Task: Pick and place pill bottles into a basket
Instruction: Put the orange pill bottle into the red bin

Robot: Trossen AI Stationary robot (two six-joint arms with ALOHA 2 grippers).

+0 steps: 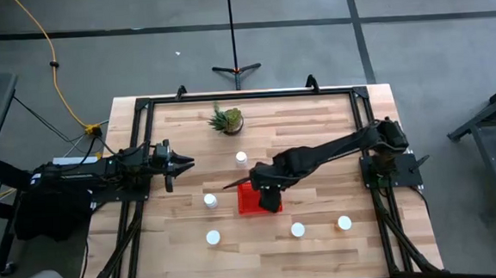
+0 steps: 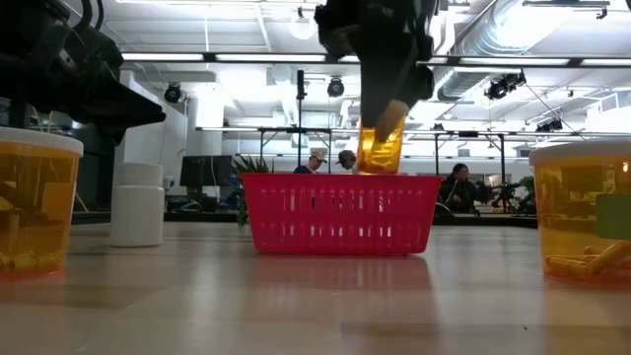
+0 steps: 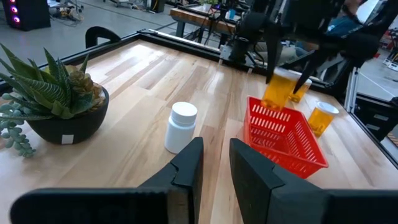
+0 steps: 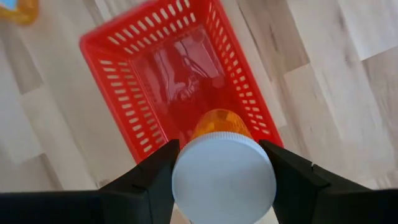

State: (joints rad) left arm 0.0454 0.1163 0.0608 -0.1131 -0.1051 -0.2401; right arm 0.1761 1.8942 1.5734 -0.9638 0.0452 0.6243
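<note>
My right gripper (image 1: 265,192) hangs over the red mesh basket (image 1: 253,201) and is shut on an orange pill bottle (image 2: 380,146) with a white cap (image 4: 224,175). The basket rests on the table and its floor (image 4: 180,81) looks empty. My left gripper (image 3: 214,163) is open and empty at the table's left side (image 1: 181,165). A white bottle (image 3: 181,127) stands in front of it. More white-capped bottles stand on the table around the basket (image 1: 209,200), (image 1: 213,238), (image 1: 298,230), and one orange bottle stands farther right (image 1: 345,224). My right gripper pinches the orange bottle between its two fingers (image 4: 152,180) at the cap end, one finger on each side of the white cap (image 4: 186,163). The fingers point down from above. The bottle hangs slightly tilted, bottom end (image 2: 375,163) down, lifted clear just above the basket's rim (image 2: 340,178).
A small spiky green plant in a dark pot (image 1: 228,119) stands near the table's far edge. A black frame (image 1: 142,107) runs along the table's edges. People sit in the room beyond the table (image 2: 458,185).
</note>
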